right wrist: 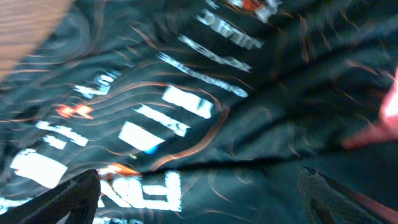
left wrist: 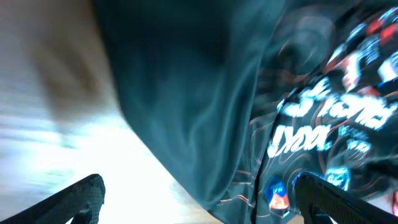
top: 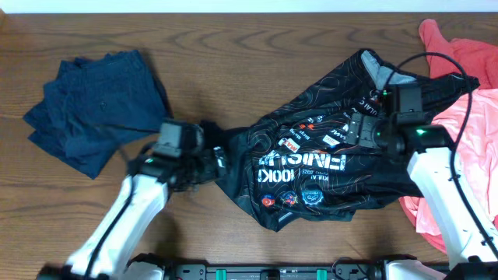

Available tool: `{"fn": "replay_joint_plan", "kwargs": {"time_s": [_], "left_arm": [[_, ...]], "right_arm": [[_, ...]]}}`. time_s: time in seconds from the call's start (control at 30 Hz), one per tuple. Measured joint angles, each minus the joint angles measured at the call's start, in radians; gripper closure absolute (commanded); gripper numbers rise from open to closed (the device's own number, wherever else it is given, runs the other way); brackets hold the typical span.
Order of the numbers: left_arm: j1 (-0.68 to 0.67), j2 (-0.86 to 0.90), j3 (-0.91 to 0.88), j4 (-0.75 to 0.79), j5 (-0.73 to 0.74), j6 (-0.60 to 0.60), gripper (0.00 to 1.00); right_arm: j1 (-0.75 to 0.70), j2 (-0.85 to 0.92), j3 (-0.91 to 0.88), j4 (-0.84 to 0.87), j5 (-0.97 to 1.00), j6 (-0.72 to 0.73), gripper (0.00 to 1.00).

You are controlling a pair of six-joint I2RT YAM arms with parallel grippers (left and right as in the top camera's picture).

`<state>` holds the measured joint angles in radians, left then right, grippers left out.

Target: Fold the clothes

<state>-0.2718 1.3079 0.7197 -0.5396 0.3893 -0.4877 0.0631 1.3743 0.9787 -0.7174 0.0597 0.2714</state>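
Note:
The black jersey (top: pixel 311 167) with thin orange lines and white and red logos lies crumpled at the table's middle, printed side up. My left gripper (top: pixel 206 162) is at the jersey's left edge. In the left wrist view its fingers (left wrist: pixel 199 208) are wide apart, with the jersey's hem (left wrist: pixel 205 93) between them. My right gripper (top: pixel 348 130) hovers over the jersey's upper right part. In the right wrist view it is open (right wrist: pixel 202 202) above the printed cloth (right wrist: pixel 249 124). Both views are blurred by motion.
A pile of navy-blue garments (top: pixel 101 109) lies at the far left. Coral-pink shirts (top: pixel 459 85) are heaped at the right edge, partly under the right arm, and show in the right wrist view (right wrist: pixel 390 106). The wooden table (top: pixel 233 70) shows around them.

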Motion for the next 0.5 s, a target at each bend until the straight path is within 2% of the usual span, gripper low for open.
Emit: {"fn": "replay_joint_plan", "kwargs": {"time_s": [0.2, 0.23, 0.27, 0.3, 0.33, 0.37, 0.5], "left_arm": [[-0.12, 0.214, 0.0, 0.093, 0.046, -0.122, 0.01], [-0.139, 0.235, 0.009, 0.1, 0.061, -0.143, 0.06], [-0.158, 0.245, 0.013, 0.137, 0.069, -0.166, 0.19], [-0.172, 0.26, 0.019, 0.154, 0.08, -0.183, 0.38], [-0.187, 0.274, 0.019, 0.175, 0.084, -0.195, 0.75], [-0.2, 0.289, 0.021, 0.194, 0.087, -0.195, 0.94], [-0.211, 0.326, 0.019, 0.23, 0.066, -0.155, 0.94]], "right_arm": [[-0.076, 0.0, 0.0, -0.05, 0.002, 0.006, 0.01], [-0.089, 0.0, 0.0, -0.055, 0.002, 0.007, 0.01], [-0.097, 0.0, 0.0, -0.058, 0.002, 0.007, 0.01], [-0.104, 0.0, 0.0, -0.061, 0.002, 0.007, 0.01], [-0.11, 0.0, 0.0, -0.064, 0.003, 0.007, 0.01], [-0.114, 0.0, 0.0, -0.068, 0.002, 0.007, 0.01], [-0.114, 0.0, 0.0, -0.074, 0.002, 0.007, 0.01]]}}
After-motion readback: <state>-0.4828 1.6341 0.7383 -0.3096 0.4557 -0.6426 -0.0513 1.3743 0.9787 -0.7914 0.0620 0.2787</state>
